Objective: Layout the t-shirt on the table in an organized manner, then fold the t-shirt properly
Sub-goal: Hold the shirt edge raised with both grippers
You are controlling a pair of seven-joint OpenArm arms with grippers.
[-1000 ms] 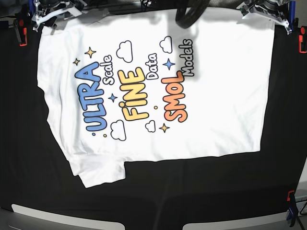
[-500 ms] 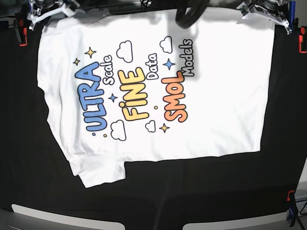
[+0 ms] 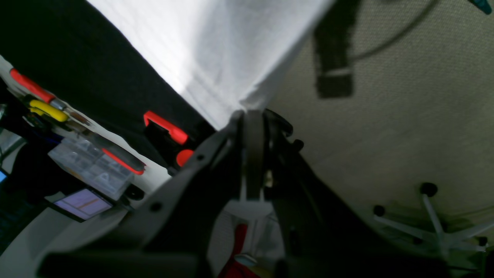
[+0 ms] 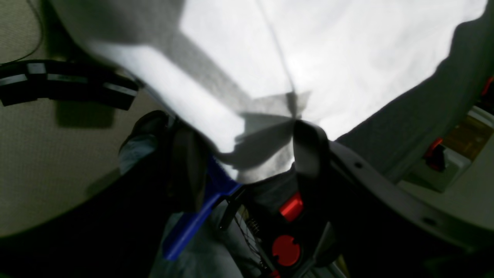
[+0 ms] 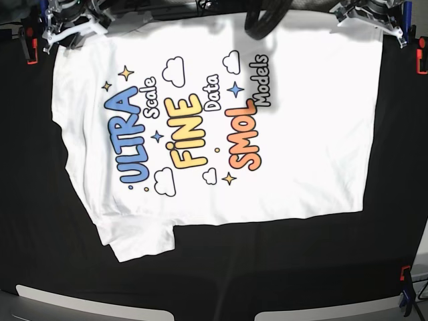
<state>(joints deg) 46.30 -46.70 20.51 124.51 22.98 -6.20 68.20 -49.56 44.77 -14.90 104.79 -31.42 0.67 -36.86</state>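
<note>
The white t-shirt (image 5: pixel 200 134) lies flat and print up on the black table (image 5: pixel 267 267), one sleeve pointing to the near left. My left gripper (image 5: pixel 372 15) is at the shirt's far right corner. In the left wrist view it (image 3: pixel 251 112) is shut on that corner of the t-shirt (image 3: pixel 216 50) at the table's far edge. My right gripper (image 5: pixel 70 25) is at the far left corner. In the right wrist view it (image 4: pixel 247 154) is open, its fingers (image 4: pixel 308 154) spread, with the t-shirt's edge (image 4: pixel 308 58) between them.
Red clamps (image 5: pixel 30 50) (image 5: pixel 421 61) hold the table cloth at both sides, and another clamp (image 5: pixel 405 291) sits at the near right. A black cable loop (image 5: pixel 264 20) hangs over the shirt's far edge. Beyond the far edge are carpet floor and a chair base (image 3: pixel 428 216).
My right gripper has shifted slightly at the far left corner, away and then back toward the shirt. The shirt and my left gripper have not visibly moved.
</note>
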